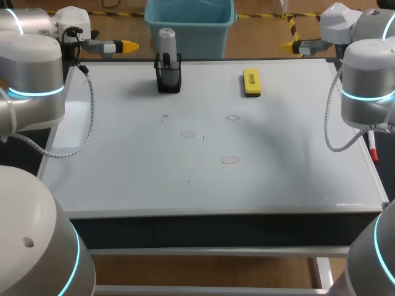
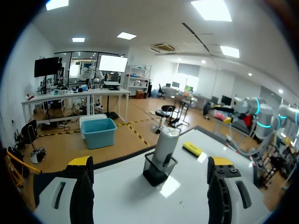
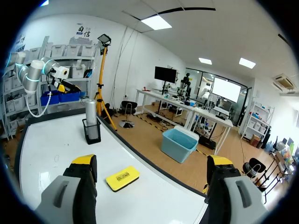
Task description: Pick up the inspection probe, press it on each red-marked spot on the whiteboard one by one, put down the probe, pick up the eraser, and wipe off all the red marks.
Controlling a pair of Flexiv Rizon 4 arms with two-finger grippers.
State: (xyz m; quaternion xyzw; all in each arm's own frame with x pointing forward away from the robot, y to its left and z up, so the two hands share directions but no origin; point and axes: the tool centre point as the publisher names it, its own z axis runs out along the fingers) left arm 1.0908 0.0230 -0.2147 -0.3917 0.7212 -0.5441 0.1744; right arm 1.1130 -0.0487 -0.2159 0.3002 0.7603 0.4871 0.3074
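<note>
The grey inspection probe (image 1: 166, 44) stands upright in a black holder (image 1: 168, 79) at the back of the whiteboard (image 1: 123, 160). A yellow eraser (image 1: 251, 82) lies flat to its right. Three red circles are drawn mid-board: (image 1: 232, 117), (image 1: 188, 134), (image 1: 229, 160). My left gripper (image 1: 128, 45) hovers open off the back left corner, with the probe (image 2: 166, 143) and holder (image 2: 155, 171) ahead of it and the eraser (image 2: 192, 149) further on. My right gripper (image 3: 152, 161) hangs open off the back right corner (image 1: 290, 45), the eraser (image 3: 122, 178) just ahead and the probe (image 3: 90, 116) beyond.
A red-and-white pen (image 1: 373, 148) sits at the board's right edge under my right arm. Small dark specks (image 1: 165, 116) mark the board near the circles. Grey cables hang from both arms over the board's side edges.
</note>
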